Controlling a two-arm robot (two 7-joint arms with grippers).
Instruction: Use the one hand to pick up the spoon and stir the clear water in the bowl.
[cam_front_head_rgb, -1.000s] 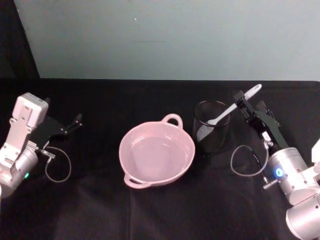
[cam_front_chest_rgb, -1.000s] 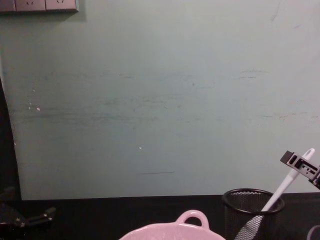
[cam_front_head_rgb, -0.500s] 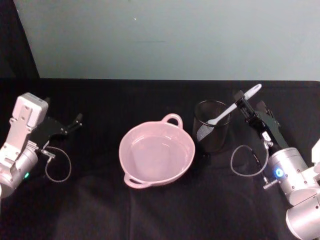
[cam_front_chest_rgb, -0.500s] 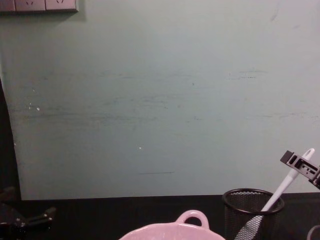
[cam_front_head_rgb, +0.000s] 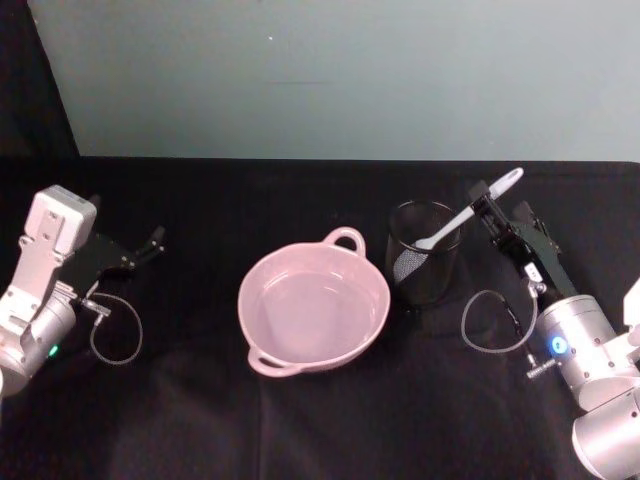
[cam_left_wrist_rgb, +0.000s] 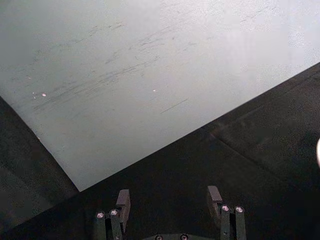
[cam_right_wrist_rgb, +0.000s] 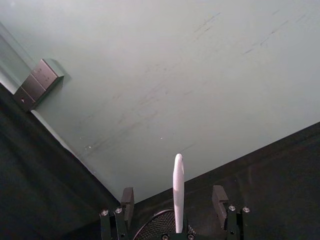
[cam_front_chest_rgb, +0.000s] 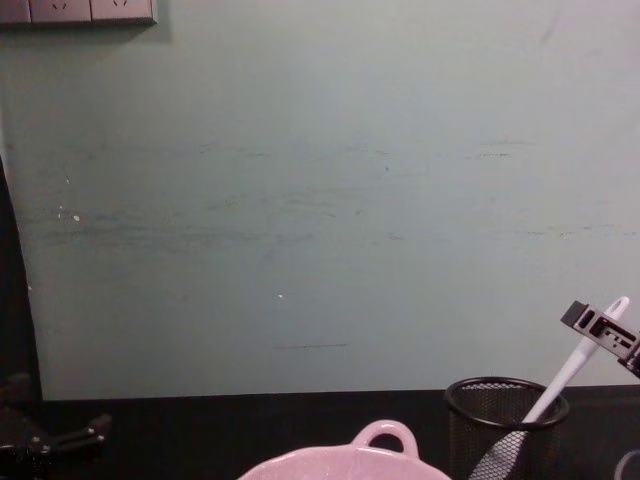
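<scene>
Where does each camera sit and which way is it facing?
Head: high, looking down at table, bowl, mesh cup, spoon; both arms, left gripper, right gripper.
Chest: low, facing the wall across the table; right gripper's tip at right edge.
Left wrist: on left arm, facing the wall; its open fingers.
Right wrist: on right arm, facing the wall; open fingers flank the spoon handle.
Shared: head and chest both show the spoon in the mesh cup.
</scene>
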